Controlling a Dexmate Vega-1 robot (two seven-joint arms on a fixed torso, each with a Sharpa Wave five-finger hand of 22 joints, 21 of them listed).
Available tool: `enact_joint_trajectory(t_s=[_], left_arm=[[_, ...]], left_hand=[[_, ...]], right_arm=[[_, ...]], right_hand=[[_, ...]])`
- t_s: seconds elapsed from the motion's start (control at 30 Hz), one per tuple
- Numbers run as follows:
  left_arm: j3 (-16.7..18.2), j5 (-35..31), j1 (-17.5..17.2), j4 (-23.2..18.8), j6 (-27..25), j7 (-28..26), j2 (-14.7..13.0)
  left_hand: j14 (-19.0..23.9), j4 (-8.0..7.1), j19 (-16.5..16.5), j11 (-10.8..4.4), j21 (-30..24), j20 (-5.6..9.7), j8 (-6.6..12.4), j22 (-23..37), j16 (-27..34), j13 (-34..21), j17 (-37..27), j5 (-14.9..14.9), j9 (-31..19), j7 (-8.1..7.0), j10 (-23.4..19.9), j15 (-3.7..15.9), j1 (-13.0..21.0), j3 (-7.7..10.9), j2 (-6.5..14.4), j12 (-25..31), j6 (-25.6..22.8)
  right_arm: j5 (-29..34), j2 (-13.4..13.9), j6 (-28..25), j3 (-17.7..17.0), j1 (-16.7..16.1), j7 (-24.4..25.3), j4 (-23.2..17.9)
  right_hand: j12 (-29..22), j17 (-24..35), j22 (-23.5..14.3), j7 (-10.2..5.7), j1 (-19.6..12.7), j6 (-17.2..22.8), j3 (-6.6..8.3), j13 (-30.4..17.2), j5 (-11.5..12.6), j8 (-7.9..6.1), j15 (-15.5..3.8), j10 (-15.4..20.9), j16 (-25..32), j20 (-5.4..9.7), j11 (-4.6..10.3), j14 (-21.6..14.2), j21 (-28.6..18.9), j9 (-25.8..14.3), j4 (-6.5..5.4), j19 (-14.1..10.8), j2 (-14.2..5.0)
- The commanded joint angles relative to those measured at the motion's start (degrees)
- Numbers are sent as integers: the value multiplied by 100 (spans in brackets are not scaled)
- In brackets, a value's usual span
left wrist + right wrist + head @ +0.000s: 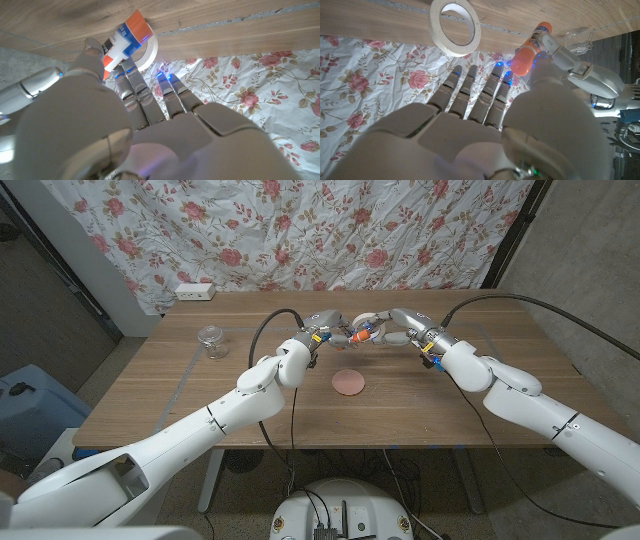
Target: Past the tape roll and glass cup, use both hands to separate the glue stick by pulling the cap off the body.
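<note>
Looking down at a wooden table (200, 395) with a flat pink disc (349, 383) near its middle. Beyond this disc, and raised over the wood, holding of the glue stick (359, 335) by the left hand, with the right hand at its other end.

On the left of the disc's far side, pinching with the left hand (322, 330): in the left wrist view, thumb pressed on the white labelled body of the glue stick (125, 40) against the fingers (135, 95), orange end pointing away from the palm.

On the right of the disc's far side, the right hand (400, 325) still part open around the other end. In the right wrist view, orange cap of the stick (532, 47) lying against the fingertips (506, 80) beside the thumb, with the left hand (580, 75) gripping the far part. Apparently still one piece, cap on the body; cannot tell the joint exactly.

Farther from the robot than the disc, standing on its edge on the wood just behind the stick: a white tape roll (455, 25). Well apart to the left of the disc, and a little beyond it, standing upright: a glass cup (212, 340).
</note>
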State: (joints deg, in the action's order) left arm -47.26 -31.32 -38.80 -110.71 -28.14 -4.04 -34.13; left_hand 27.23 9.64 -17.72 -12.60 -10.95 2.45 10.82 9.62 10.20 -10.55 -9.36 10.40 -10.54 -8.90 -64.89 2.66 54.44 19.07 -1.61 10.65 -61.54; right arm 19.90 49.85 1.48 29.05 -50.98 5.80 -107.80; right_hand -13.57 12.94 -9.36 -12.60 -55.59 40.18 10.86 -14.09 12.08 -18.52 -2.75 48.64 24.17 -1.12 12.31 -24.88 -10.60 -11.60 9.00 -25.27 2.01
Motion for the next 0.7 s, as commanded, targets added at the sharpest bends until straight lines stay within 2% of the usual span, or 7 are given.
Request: enact_joint_trajectory(t_s=[0.03,0.37,0.7], left_arm=[[7,2,23,62,84,-15,33],[-2,-21,26,63,68,-18,52],[4,-24,19,59,77,-29,51]], left_hand=[[-11,-30,4,-24,18,355,38,4,-7,-15,2,33,-24,-10,-53,780,82,-4,128,26,-81],[-11,-29,4,-24,18,356,42,4,-7,-15,2,33,-23,-22,-55,782,83,-9,129,26,-91],[-9,-29,5,-23,18,355,42,4,-7,-15,2,33,-23,-16,-54,780,83,-14,131,25,-91]], right_arm=[[21,-74,-15,14,5,106,76],[65,-97,-11,52,36,142,116],[183,-149,-74,81,25,274,108]], right_hand=[[-60,14,-15,3,-82,243,23,-12,11,-114,-668,199,58,23,10,-111,-22,-26,-34,-63,-36],[-97,16,-14,-9,-210,386,59,-34,21,-169,-777,407,122,64,18,-233,-21,-28,-5,-96,-70],[-91,2,-14,-8,-311,422,98,-53,32,-200,-838,453,118,97,20,-297,-22,-55,25,-117,-65]])
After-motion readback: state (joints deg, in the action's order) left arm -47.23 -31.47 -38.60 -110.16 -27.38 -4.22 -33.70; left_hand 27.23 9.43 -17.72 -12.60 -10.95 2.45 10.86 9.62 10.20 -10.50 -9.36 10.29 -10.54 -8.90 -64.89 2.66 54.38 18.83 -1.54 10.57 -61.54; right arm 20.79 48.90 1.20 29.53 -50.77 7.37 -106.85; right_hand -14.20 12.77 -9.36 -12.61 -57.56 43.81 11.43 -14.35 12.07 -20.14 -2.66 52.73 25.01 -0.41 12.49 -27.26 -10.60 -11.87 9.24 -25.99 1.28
